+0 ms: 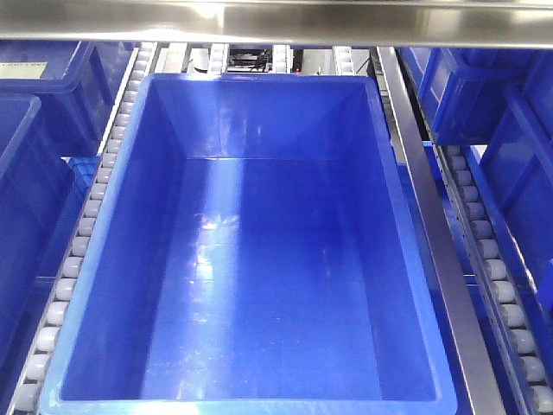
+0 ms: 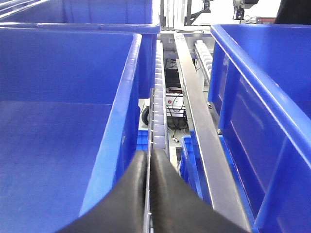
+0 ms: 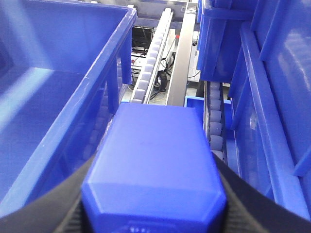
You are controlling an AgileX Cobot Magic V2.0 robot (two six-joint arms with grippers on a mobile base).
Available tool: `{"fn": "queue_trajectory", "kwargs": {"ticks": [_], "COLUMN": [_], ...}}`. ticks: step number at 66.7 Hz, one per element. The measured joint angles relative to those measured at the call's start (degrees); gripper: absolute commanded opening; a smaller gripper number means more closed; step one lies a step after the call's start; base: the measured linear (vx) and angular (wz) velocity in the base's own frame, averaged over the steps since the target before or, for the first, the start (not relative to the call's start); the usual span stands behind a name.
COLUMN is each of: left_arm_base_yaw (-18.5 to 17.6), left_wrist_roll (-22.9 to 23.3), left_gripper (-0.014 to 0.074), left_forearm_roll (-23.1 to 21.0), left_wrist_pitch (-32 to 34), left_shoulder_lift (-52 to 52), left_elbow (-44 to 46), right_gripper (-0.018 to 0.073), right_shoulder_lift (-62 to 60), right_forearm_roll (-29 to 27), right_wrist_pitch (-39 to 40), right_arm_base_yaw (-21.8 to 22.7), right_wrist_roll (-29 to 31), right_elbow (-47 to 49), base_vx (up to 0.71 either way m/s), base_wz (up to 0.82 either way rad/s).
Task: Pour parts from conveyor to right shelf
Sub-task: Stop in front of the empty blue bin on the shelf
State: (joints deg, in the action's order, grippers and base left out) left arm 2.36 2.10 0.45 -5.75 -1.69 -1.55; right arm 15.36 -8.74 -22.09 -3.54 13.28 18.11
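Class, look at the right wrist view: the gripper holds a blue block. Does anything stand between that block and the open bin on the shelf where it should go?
Nothing visible blocks it. The blue block sits clamped in the right gripper, beside the big bin, whose wall lies just left. The bin's inside looks empty.

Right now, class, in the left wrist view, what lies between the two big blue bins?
Between the left bin and the right bin run a white roller track and a steel rail.
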Motion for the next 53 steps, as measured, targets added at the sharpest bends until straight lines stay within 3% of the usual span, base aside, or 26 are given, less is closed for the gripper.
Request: {"fn": "queue_trajectory", "kwargs": {"ticks": [53], "left_arm_base_yaw": [0.0], "left_wrist_roll": [0.0], "left_gripper": [-0.0006], "left_forearm_roll": [0.0], "left_wrist_pitch": [0.0], "left_shoulder_lift": [0.0], "left_elbow": [0.0], "right_gripper": [-0.0005], "right_shoulder_lift": [2.17], "right_forearm_roll": [-2.71], "right_wrist_pitch": [0.85], "right_arm_base_yaw": [0.0], "right_wrist_roll": [-0.1], "right_elbow": [1.21], "base_vx": [0.0], "base_wz": [0.0]}}
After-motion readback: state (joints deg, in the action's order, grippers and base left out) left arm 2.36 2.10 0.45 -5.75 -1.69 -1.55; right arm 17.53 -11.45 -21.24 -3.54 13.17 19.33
